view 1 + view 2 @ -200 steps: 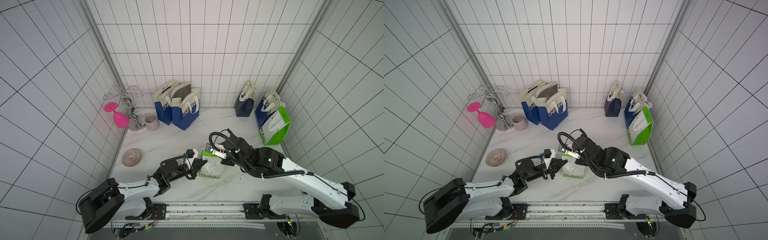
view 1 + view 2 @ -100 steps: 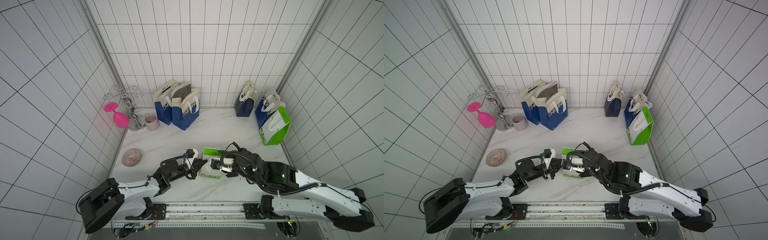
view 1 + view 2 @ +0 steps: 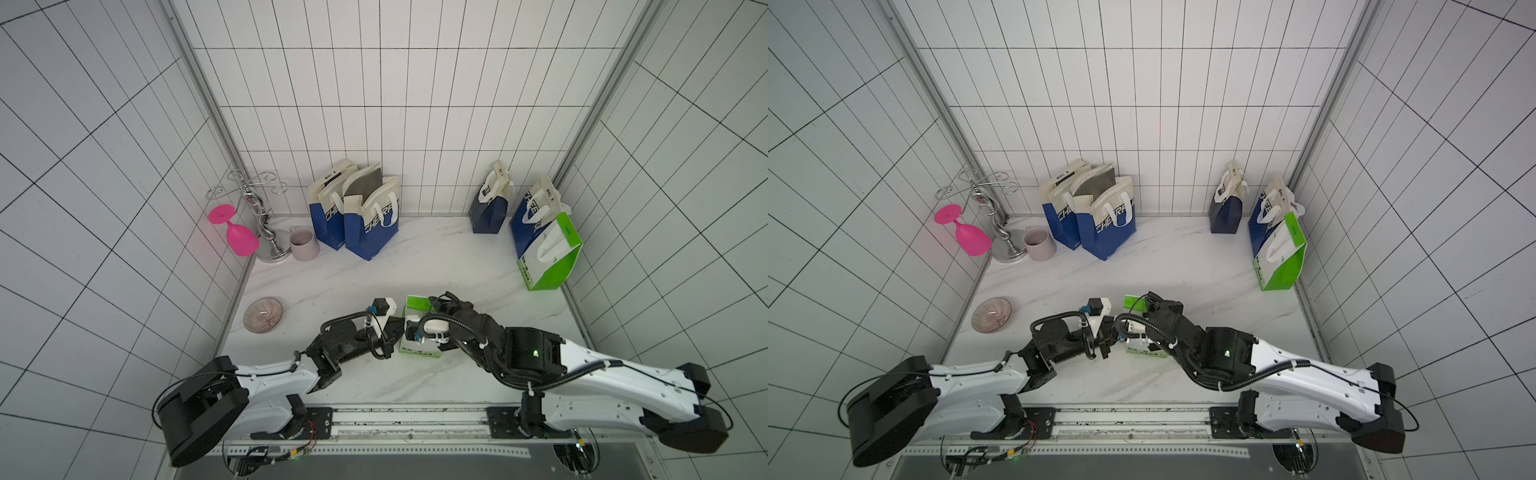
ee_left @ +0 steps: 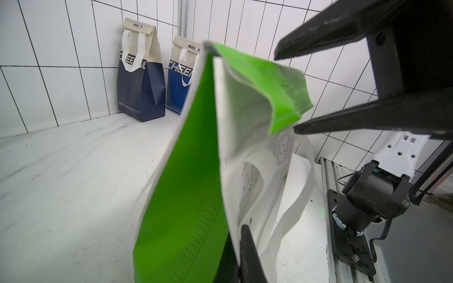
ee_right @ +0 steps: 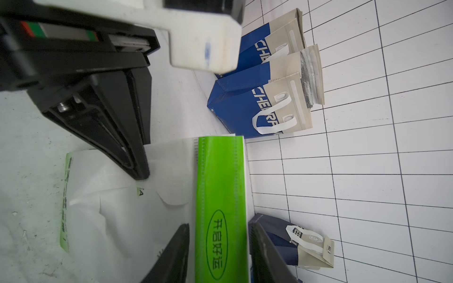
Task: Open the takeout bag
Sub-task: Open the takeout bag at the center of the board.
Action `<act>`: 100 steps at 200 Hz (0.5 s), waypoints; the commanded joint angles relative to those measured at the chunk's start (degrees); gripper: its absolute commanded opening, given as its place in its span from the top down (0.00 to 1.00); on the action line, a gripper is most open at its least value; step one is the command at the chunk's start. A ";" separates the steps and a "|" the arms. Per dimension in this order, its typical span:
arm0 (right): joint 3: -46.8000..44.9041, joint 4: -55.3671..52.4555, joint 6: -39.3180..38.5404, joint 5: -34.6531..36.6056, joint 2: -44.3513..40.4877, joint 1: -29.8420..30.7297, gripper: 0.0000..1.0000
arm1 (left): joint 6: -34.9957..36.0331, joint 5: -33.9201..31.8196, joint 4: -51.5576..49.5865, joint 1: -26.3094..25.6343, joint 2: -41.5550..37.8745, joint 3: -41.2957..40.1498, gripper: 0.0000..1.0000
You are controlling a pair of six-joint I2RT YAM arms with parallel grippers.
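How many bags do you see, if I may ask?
6: two blue bags mid-back, navy bag and blue bag back right, green bag beside it, front green bag.

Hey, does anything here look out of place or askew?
The pink glass by the silver rack is tilted with its foot up, not upright; whether it hangs or leans is unclear. The front green bag's top flap curls over.

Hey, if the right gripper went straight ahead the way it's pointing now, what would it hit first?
Most likely the green top flap of the green-and-white takeout bag: the right gripper has its open jaws on either side of it. How deep the flap sits between them is hard to judge.
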 commanded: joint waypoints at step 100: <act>-4.37 5.46 -3.27 9.48 2.59 0.55 0.75 | 0.85 0.20 -0.95 -0.39 0.06 1.22 1.00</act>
